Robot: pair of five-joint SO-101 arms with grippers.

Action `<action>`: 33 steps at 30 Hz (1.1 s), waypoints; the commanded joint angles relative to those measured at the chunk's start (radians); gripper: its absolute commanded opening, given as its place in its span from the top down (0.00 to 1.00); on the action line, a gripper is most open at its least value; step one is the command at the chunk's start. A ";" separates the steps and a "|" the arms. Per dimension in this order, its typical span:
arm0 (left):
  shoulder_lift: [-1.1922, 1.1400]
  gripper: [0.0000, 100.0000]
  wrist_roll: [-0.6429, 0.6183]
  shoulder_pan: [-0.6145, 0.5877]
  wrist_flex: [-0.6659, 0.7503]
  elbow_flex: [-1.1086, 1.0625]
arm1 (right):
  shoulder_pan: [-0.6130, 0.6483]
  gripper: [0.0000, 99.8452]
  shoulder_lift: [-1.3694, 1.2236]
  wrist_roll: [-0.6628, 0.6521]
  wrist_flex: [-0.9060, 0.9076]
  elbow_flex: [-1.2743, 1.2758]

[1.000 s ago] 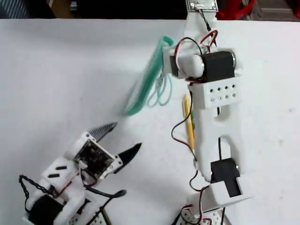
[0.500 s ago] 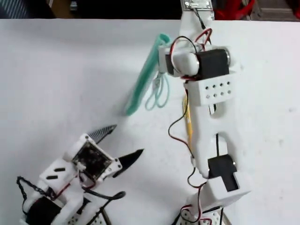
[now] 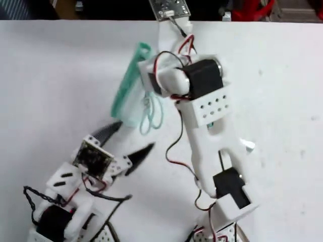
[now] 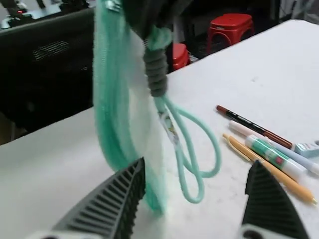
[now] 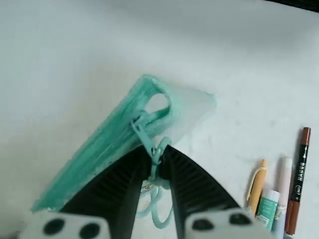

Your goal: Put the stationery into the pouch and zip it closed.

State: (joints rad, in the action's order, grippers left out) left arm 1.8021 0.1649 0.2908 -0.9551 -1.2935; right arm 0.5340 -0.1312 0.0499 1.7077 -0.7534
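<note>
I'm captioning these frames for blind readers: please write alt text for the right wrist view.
The right pincer is shut on the cord of a green pouch, seen against a white table. Several pens lie nearby.

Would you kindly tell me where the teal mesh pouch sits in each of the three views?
High view: teal mesh pouch on edge, left of centre, beside the right arm.
Left wrist view: upright, close ahead of the open left gripper.
Right wrist view: just beyond the shut right gripper.
Shared landmark: its teal cord loop.
</note>
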 commanded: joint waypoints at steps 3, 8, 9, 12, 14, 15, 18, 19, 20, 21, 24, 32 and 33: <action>-0.015 0.68 -0.023 -0.004 0.071 0.003 | 0.027 0.98 0.018 -0.095 0.013 0.081; -0.016 0.77 0.008 0.030 0.236 -0.086 | 0.077 0.98 0.097 -0.164 0.013 0.161; -0.016 0.78 0.032 0.025 0.265 -0.104 | 0.079 0.98 0.124 -0.175 0.013 0.184; -0.013 0.82 0.064 0.031 0.296 -0.124 | 0.064 0.98 0.196 -0.204 0.012 0.232; -0.013 0.87 0.061 0.031 0.296 -0.124 | 0.030 0.98 0.228 -0.222 0.012 0.241; -0.013 0.90 0.061 0.031 0.296 -0.124 | 0.010 0.98 0.240 -0.230 0.012 0.241; -0.013 0.98 0.063 0.027 0.296 -0.124 | -0.065 0.98 0.260 -0.258 0.012 0.239; -0.013 0.96 0.063 0.031 0.296 -0.124 | -0.082 0.98 0.260 -0.262 0.012 0.242; -0.013 0.96 0.063 0.035 0.296 -0.124 | -0.093 0.98 0.260 -0.262 0.012 0.245; -0.013 0.97 0.063 0.044 0.302 -0.124 | -0.096 0.98 0.259 -0.262 0.012 0.253; -0.013 0.98 0.063 0.076 0.304 -0.121 | -0.081 0.98 0.260 -0.262 0.012 0.278; -0.012 0.98 0.063 0.082 0.196 -0.032 | -0.088 0.98 0.268 -0.264 0.013 0.281; -0.012 0.97 0.068 0.082 0.180 -0.021 | -0.102 0.98 0.268 -0.264 0.013 0.281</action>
State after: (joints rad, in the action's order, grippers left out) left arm 1.7868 0.2202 0.3598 -0.7373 -1.3901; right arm 0.4542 0.1189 -0.1987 1.7185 -0.4726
